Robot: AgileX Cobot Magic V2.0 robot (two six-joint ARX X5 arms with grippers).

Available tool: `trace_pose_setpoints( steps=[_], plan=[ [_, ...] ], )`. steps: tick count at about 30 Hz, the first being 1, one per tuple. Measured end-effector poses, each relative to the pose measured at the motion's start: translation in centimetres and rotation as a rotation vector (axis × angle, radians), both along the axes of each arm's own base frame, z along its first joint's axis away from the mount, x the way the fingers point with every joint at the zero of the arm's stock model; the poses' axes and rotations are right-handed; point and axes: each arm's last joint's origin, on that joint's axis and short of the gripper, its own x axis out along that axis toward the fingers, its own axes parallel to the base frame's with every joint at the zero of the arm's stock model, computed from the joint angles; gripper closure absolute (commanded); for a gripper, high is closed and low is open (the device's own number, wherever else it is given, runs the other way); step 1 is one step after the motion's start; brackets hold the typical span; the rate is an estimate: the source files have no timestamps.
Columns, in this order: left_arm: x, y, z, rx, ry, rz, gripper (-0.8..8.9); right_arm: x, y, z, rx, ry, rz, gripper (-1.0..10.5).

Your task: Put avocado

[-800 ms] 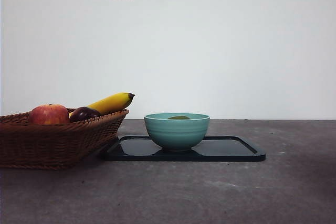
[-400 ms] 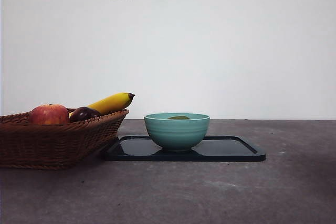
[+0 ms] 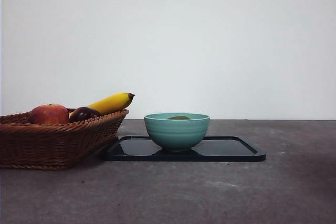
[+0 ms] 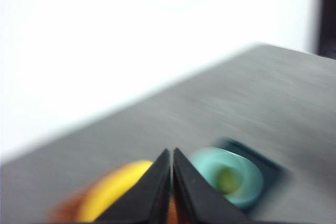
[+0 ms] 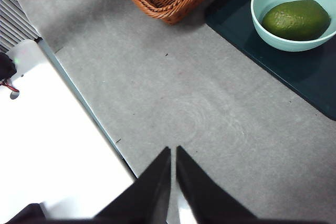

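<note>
Grey table (image 3: 210, 192), avocado (image 5: 296, 19) in teal bowl (image 3: 177, 129), well apart from both grippers' fingers.

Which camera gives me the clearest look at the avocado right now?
The right wrist view: the avocado lies whole and sharp inside the teal bowl. The front view shows only its top above the rim; the left wrist view shows a blurred green patch.

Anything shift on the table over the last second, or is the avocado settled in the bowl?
Nothing visibly changed in the front view. The avocado lies in the teal bowl on the dark tray; the basket with its fruit is as before. No end effector shows there.
</note>
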Motion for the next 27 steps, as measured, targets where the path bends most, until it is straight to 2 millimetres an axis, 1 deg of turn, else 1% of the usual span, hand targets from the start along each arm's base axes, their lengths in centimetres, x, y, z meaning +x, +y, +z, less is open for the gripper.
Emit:
trace_pose_setpoints(
  steps=[3,5,8,10,12,18,22,25,27],
  plan=[
    [-0.9,1.0,-1.1,0.001,-0.124,0.167,8.05,0.0,0.0,0.0,0.0,0.0,0.0,9.4],
    [-1.6,1.5,-2.4,0.0,-0.17,0.268,8.05,0.0,0.0,0.0,0.0,0.0,0.0,9.4],
    [-2.0,2.0,-5.1,0.003,-0.182,0.389,8.05,0.0,0.0,0.0,0.0,0.0,0.0,9.4],
    [-2.1,2.2,-7.2,0.009,-0.165,0.446,8.05,0.0,0.0,0.0,0.0,0.0,0.0,9.4],
    [-2.2,2.3,-9.2,0.015,-0.143,0.471,8.05,0.0,0.0,0.0,0.0,0.0,0.0,9.4],
    [-2.1,2.4,-14.0,0.006,-0.141,0.49,8.05,0.0,0.0,0.0,0.0,0.0,0.0,9.4],
    [-1.8,2.4,-17.3,-0.008,-0.087,0.491,8.05,0.0,0.0,0.0,0.0,0.0,0.0,9.4],
    [-1.6,2.4,-19.1,-0.012,-0.053,0.492,8.05,0.0,0.0,0.0,0.0,0.0,0.0,9.4],
    [-1.6,2.4,-19.9,-0.013,-0.042,0.494,8.05,0.0,0.0,0.0,0.0,0.0,0.0,9.4]
  ],
)
